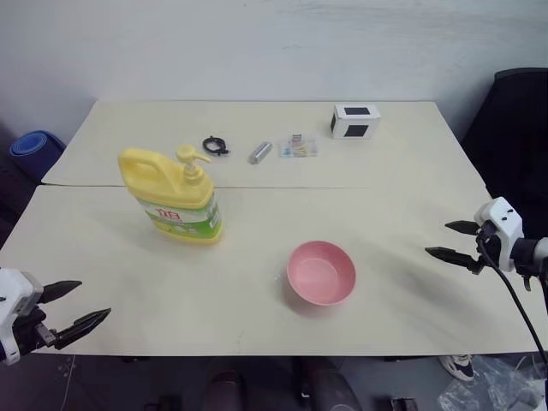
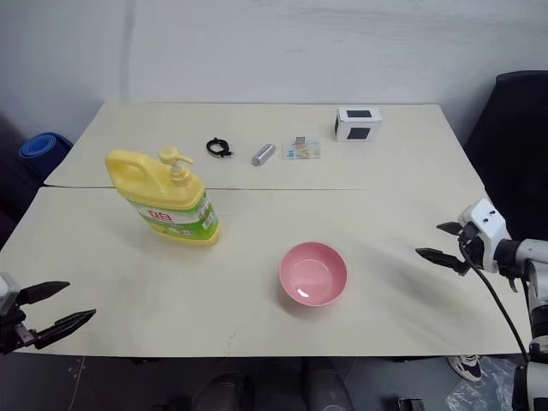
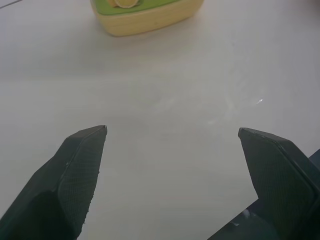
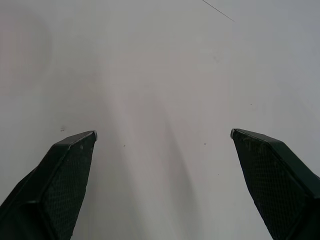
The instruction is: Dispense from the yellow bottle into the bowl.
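My left tool (image 1: 81,306) hangs over the near left corner of the pale counter (image 1: 385,171), its two black fingers spread wide apart, empty, aimed toward the far right. My right tool (image 1: 451,241) hovers at the right edge of the counter, fingers also spread wide, empty, pointing left toward the middle. The yellow bottle (image 1: 175,199) stands upright left of centre, its handle to the left and its pump nozzle on top. The pink bowl (image 1: 320,272) sits near the middle, nearer and to the right of the bottle, well apart from both tools.
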Controlling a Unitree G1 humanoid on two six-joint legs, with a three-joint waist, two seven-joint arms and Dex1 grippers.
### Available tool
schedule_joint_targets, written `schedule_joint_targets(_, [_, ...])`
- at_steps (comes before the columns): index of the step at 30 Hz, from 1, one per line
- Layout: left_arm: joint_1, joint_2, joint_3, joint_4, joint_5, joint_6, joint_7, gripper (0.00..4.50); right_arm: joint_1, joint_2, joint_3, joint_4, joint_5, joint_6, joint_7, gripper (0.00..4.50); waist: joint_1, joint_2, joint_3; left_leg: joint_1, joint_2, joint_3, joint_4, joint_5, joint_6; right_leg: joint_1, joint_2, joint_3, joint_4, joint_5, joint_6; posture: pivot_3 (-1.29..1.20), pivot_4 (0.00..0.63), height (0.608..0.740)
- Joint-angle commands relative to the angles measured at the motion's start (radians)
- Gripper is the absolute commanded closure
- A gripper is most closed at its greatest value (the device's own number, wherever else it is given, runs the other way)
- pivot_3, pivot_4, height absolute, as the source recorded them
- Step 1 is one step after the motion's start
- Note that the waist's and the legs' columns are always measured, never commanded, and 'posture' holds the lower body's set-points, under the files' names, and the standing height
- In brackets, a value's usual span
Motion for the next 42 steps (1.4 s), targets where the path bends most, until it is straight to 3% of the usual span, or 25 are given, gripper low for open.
schedule_joint_targets(1, [0.008,-0.006,0.029,-0.029,0.002,-0.025,-0.009,0.00,-0.004,-0.032,-0.024,-0.026,0.008,-0.009,0.008,0.02,0.000,0.000,0.000,0.000,0.000,0.000,0.000,0.000,0.000,0.000,0.000,0.000,0.000,0.000,0.000,0.00,0.150,0.740])
schedule_joint_targets(7, [-0.005,-0.027,0.014,-0.042,0.002,-0.019,0.017,0.00,-0.001,-0.031,-0.018,-0.062,0.013,0.007,0.031,0.02,0.000,0.000,0.000,0.000,0.000,0.000,0.000,0.000,0.000,0.000,0.000,0.001,0.000,0.000,0.000,0.00,0.150,0.740])
schedule_joint_targets(13, [-0.043,0.007,0.015,-0.076,-0.087,0.090,-0.016,0.00,0.024,-0.046,-0.018,-0.173,0.054,0.134,0.105,0.02,0.002,0.000,0.000,0.000,0.000,-0.001,0.000,0.000,0.000,0.000,0.000,0.001,0.001,0.000,0.000,0.00,0.150,0.740])
schedule_joint_targets(18, [-0.088,0.075,-0.002,-0.185,-0.142,0.162,-0.056,0.00,0.082,-0.057,-0.025,-0.463,0.122,0.262,0.131,0.02,0.002,0.000,0.000,-0.001,0.000,-0.002,0.000,0.000,0.000,0.000,0.000,0.001,0.000,0.000,0.000,0.00,0.150,0.740])
schedule_joint_targets(24, [-0.260,0.193,-0.017,-0.354,-0.395,0.361,-0.058,0.00,0.117,-0.061,0.014,-0.937,0.288,0.512,0.123,0.02,0.004,0.000,0.000,-0.001,0.001,-0.004,0.000,0.000,0.000,0.000,0.000,0.000,0.001,0.000,0.000,0.00,0.150,0.740])
schedule_joint_targets(27, [-0.310,0.277,-0.058,-0.427,-0.509,0.427,-0.123,0.00,0.142,-0.051,0.122,-1.137,0.284,0.546,0.108,0.02,0.004,0.000,0.000,-0.001,0.001,-0.005,0.000,0.000,0.000,0.000,0.000,0.000,0.000,0.000,0.000,0.00,0.150,0.740])
schedule_joint_targets(31, [-0.354,0.350,-0.143,-0.479,-0.527,0.429,-0.189,0.00,0.113,-0.010,0.257,-1.256,0.253,0.582,0.058,0.02,0.004,0.000,0.000,-0.003,0.000,-0.004,-0.001,0.000,-0.001,-0.002,0.000,-0.001,-0.001,-0.001,-0.001,0.00,0.150,0.740])
schedule_joint_targets(34, [-0.413,0.367,-0.208,-0.478,-0.537,0.421,-0.205,0.00,0.085,0.050,0.364,-1.295,0.217,0.597,0.006,0.61,0.004,0.000,0.000,-0.003,-0.001,-0.003,0.000,0.000,-0.001,-0.002,0.001,-0.001,-0.001,-0.001,0.000,0.00,0.150,0.740])
schedule_joint_targets(39, [-0.527,0.368,-0.318,-0.465,-0.529,0.420,-0.190,0.00,0.095,0.069,0.490,-1.288,0.094,0.534,-0.036,2.29,0.016,0.000,0.000,-0.002,-0.002,-0.004,0.000,0.000,-0.001,-0.002,0.003,-0.002,0.000,-0.001,-0.001,0.00,0.150,0.740])
schedule_joint_targets(42, [-0.562,0.365,-0.347,-0.468,-0.531,0.427,-0.183,0.00,0.106,0.081,0.531,-1.252,0.019,0.494,-0.075,2.29,0.023,0.000,0.000,-0.003,-0.002,-0.003,0.000,0.000,-0.001,-0.003,0.005,-0.002,-0.001,-0.001,0.000,0.00,0.150,0.740])
